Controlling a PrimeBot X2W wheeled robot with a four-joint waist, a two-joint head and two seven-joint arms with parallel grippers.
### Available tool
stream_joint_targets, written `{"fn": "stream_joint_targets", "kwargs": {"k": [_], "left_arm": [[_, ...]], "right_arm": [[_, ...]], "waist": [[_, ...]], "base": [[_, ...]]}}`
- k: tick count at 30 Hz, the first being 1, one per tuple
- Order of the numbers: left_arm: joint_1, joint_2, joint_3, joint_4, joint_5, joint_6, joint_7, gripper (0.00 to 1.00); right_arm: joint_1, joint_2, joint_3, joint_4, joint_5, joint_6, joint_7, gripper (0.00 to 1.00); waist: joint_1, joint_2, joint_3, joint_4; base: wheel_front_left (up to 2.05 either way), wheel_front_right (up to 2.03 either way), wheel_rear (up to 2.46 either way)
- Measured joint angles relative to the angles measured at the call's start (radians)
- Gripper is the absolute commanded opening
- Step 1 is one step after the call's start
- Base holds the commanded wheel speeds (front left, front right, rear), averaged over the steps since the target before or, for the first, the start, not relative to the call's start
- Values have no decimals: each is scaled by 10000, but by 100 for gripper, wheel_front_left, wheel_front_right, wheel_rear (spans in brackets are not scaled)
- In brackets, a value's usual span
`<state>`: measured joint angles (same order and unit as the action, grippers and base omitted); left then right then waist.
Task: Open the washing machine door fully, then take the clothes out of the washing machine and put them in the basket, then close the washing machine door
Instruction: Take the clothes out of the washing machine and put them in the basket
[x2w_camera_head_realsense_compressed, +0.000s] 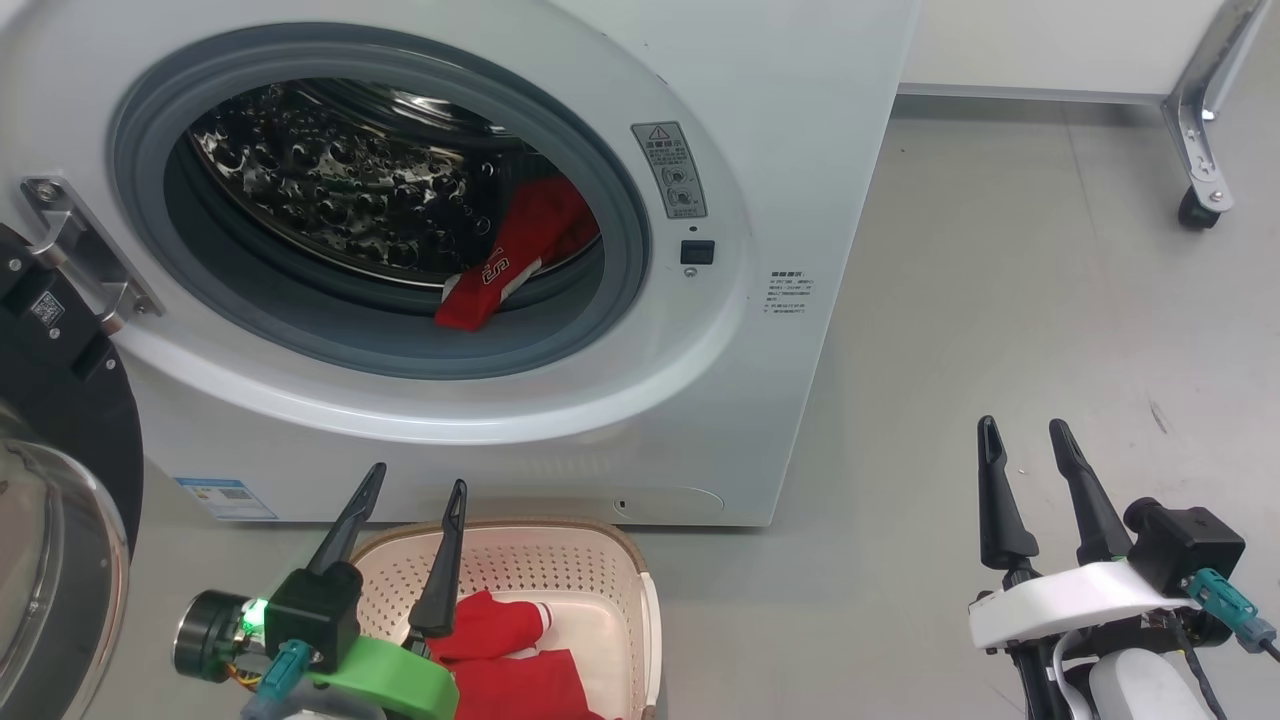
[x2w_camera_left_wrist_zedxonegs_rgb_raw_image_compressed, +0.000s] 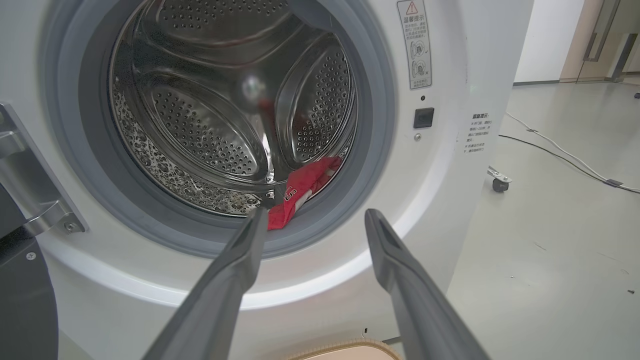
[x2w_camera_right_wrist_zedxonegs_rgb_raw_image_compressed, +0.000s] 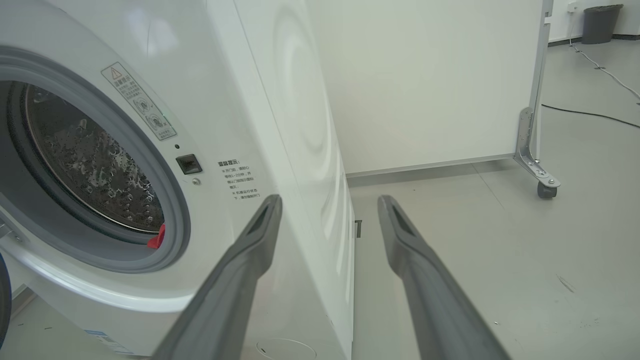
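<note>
washing machine (x2w_camera_head_realsense_compressed: 800, 150): big white front-loader, grey rubber ring (x2w_camera_head_realsense_compressed: 620, 200) round the mouth, steel drum (x2w_camera_head_realsense_compressed: 330, 190) in plain sight.
washing machine door (x2w_camera_head_realsense_compressed: 60, 420): swung open at the far left, black rim, clear glass bowl.
basket (x2w_camera_head_realsense_compressed: 570, 575): cream, perforated, brown rim, on the floor (x2w_camera_head_realsense_compressed: 1000, 300) just before the machine.
clothes in drum (x2w_camera_head_realsense_compressed: 520, 255): one red piece with white trim, low at the right of the mouth, spilling onto the ring.
clothes in basket (x2w_camera_head_realsense_compressed: 510, 680): red with a white stripe, lying on the bottom.
left gripper (x2w_camera_head_realsense_compressed: 419, 477): fingers spread, empty, above the basket's left side; the basket clothes just beneath it, the drum piece ahead, apart.
right gripper (x2w_camera_head_realsense_compressed: 1023, 423): fingers spread, empty, over bare floor right of the machine, well apart from all clothes.
</note>
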<state>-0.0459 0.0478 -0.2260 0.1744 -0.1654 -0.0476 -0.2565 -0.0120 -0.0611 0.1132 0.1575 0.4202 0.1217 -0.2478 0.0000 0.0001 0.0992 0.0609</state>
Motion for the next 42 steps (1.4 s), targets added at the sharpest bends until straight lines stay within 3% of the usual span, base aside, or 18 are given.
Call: {"fn": "stream_joint_targets", "kwargs": {"k": [42], "left_arm": [[752,0,75,-541,-393,219,0,100]], "right_arm": [[21,23,211,-174,-255,-2,0,100]], "waist": [[0,0,36,-139]], "base": [[0,0,0]]}}
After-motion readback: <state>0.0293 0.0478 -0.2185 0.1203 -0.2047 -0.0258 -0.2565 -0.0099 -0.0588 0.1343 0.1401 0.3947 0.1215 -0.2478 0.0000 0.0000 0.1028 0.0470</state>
